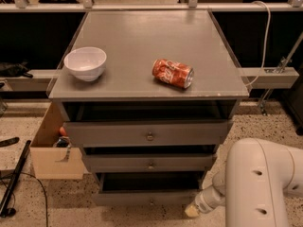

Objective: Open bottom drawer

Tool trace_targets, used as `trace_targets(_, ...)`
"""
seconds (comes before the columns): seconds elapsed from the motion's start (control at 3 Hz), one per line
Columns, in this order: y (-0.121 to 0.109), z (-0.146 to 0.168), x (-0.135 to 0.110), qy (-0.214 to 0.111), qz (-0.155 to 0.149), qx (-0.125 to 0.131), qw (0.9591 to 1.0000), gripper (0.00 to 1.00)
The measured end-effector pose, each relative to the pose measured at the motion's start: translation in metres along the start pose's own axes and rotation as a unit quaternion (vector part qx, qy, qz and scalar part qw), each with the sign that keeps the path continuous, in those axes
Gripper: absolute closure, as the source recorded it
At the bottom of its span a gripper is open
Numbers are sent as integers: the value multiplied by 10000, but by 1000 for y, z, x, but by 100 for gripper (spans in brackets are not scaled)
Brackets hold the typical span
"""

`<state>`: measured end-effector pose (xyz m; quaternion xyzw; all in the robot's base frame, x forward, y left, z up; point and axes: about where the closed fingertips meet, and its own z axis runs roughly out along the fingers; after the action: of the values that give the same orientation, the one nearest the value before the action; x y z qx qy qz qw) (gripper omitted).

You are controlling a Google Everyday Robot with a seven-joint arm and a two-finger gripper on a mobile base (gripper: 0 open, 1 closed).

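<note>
The gripper (193,210) is closest to us, low down at 5 o'clock. It sits just beside the right end of the bottom drawer (142,199). I cannot tell if it is touching the drawer, but it is partly open. It holds nothing that I can see. The big white arm (258,183) fills the corner behind it.

The bottom drawer is at 6 o'clock, the lowest one in the grey cabinet (227,126). Its front sticks out toward us, and there is a dark gap above it where you can look inside. So I think the drawer is already partly open. What may be left is a little more pulling, if it has to come out all the way.

Above it is the middle drawer (150,162), and then the top drawer (149,134). That makes three drawers, each with one small round knob.

One brown box (52,162) stands on the floor at 8 o'clock, right beside the cabinet.

Farther back, on the cabinet top, there is one white bowl (85,63) at 10 o'clock. There is also one red can (173,73) lying on its side at 1 o'clock. The two are well apart.
</note>
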<state>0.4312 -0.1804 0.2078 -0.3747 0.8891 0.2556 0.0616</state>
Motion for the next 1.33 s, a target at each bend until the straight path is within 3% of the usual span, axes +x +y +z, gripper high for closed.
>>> trace_targets(0.33,-4,2,-15,81,-56,78,9999,33)
trace_targets(0.67,-9,5,-37,96,-157,139,9997,0)
trace_targets(1.0,-9,5,-37,95,-159,140,9997,0)
trace_targets(1.33,-12,0,-49,-88,-618,251,9977,0)
